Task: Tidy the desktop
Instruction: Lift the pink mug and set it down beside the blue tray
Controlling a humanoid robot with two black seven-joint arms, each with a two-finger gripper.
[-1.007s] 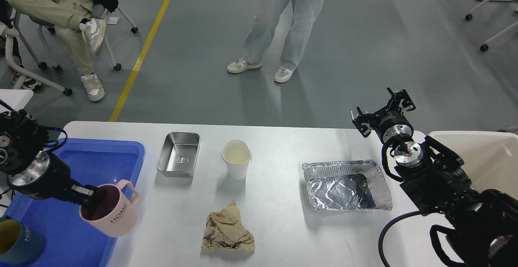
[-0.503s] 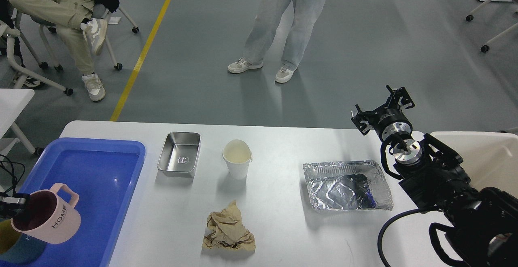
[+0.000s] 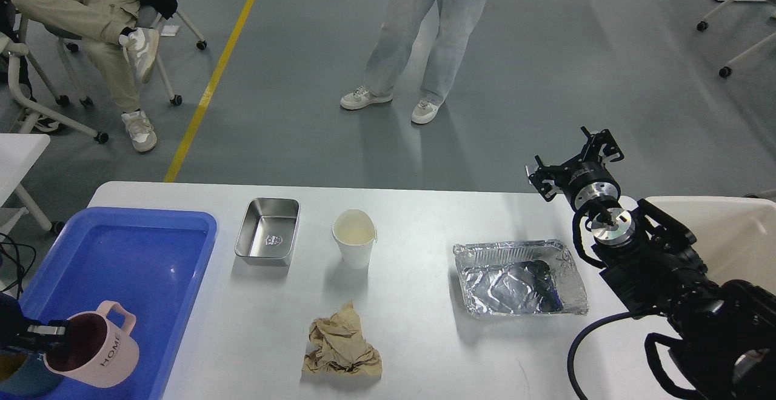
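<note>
— While the left gripper [image 3: 51,331] hung low over the blue tray [image 3: 151,236], what was it doing?
— It was clamped on the rim of the pink mug [image 3: 97,354], tilted, beside a teal cup [image 3: 18,379]; dishes seemingly belonged there.
— And the counter [image 3: 424,327]?
— It spread rightward from the tray, carrying a steel tin [image 3: 268,231], a paper cup [image 3: 354,237], crumpled brown paper [image 3: 342,345] and a foil tray [image 3: 521,277].
— The right gripper [image 3: 576,160]?
— It hovered above the counter's far right edge, near the off-white bin [image 3: 727,236], fingers apart, holding nothing; probably waiting for rubbish.
</note>
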